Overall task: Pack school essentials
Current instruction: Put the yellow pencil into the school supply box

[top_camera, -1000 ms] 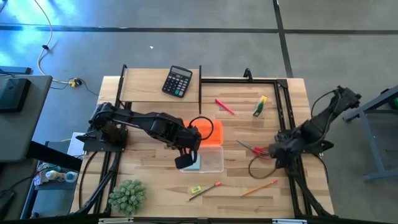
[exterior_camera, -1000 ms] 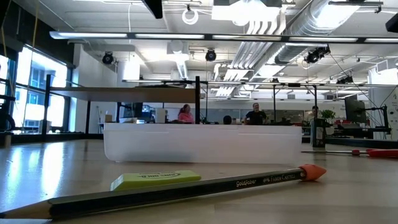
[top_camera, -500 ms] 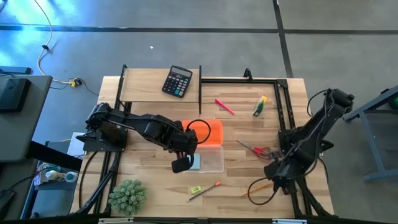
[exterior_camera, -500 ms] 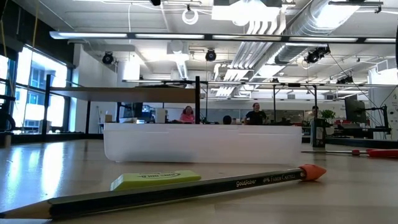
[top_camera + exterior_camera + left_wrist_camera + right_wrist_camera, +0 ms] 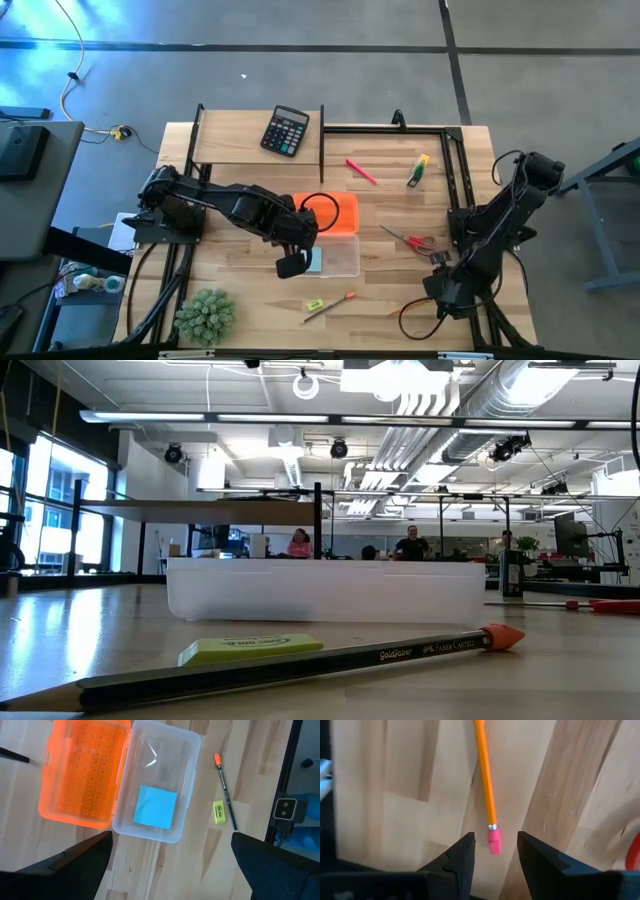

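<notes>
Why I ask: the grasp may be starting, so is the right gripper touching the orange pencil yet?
Apart. The right wrist view shows the orange pencil lying on the table, its eraser end between the open fingers with wood visible either side.

The orange pencil (image 5: 484, 780) is running off the edge in the right wrist view, so its tip is not showing. From above, the right arm is hiding most of it. The left gripper (image 5: 291, 264) is covering part of the blue note pad (image 5: 313, 262) in the clear box (image 5: 345, 258)
</notes>
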